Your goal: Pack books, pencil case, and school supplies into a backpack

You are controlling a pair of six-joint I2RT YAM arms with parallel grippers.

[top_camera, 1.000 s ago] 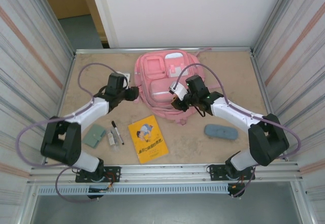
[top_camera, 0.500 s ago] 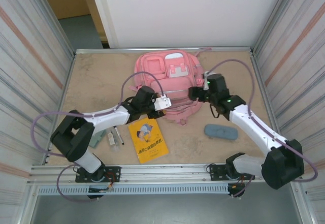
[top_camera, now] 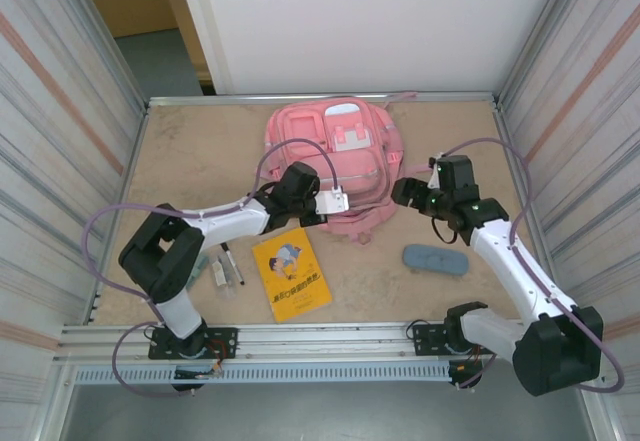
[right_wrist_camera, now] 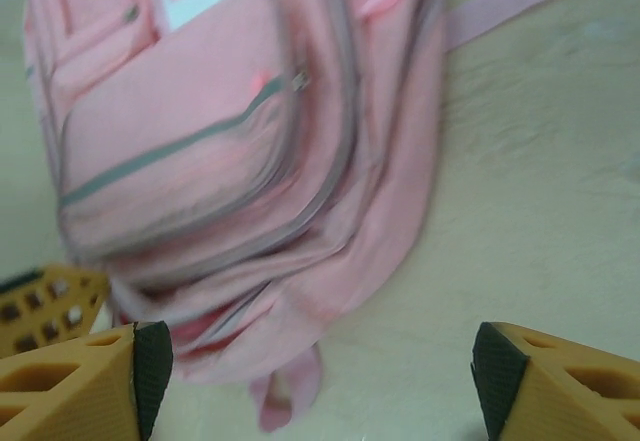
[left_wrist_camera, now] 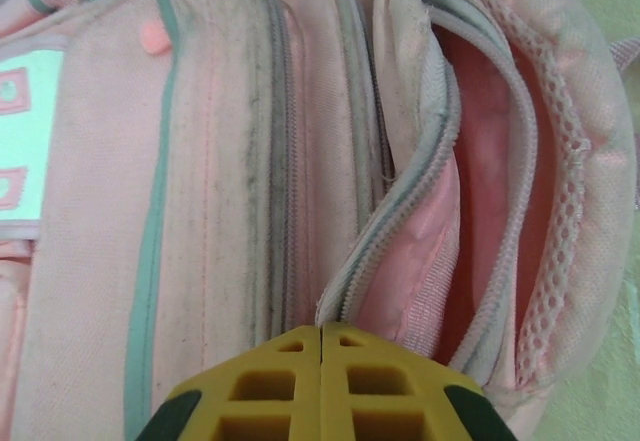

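Left gripper [left_wrist_camera: 320,336], fingers pressed together against the zip [left_wrist_camera: 372,249] at 6 o'clock of the backpack [top_camera: 335,146], table's [top_camera: 200,161] 12 o'clock; right gripper [right_wrist_camera: 320,361], spread wide, holding nothing, at its 3 o'clock.

The top camera overlooks the whole table [top_camera: 190,151] from above; both wrist cameras closely face the shared backpack [top_camera: 335,156].

Backpack [top_camera: 335,156], upper centre: pink woven cloth, matt, grubby in the grain. The left wrist view picks up open mesh [left_wrist_camera: 565,211] at the right and ribbed grey zip tape [left_wrist_camera: 400,201]. Table [top_camera: 200,151]: matt speckled board with a wood-fibre look. Booklet [top_camera: 291,274]: smooth yellow paper. Left gripper [left_wrist_camera: 320,333], bottom centre: matt yellow moulded plastic. Rails [top_camera: 320,336] along the bottom: brushed metal.
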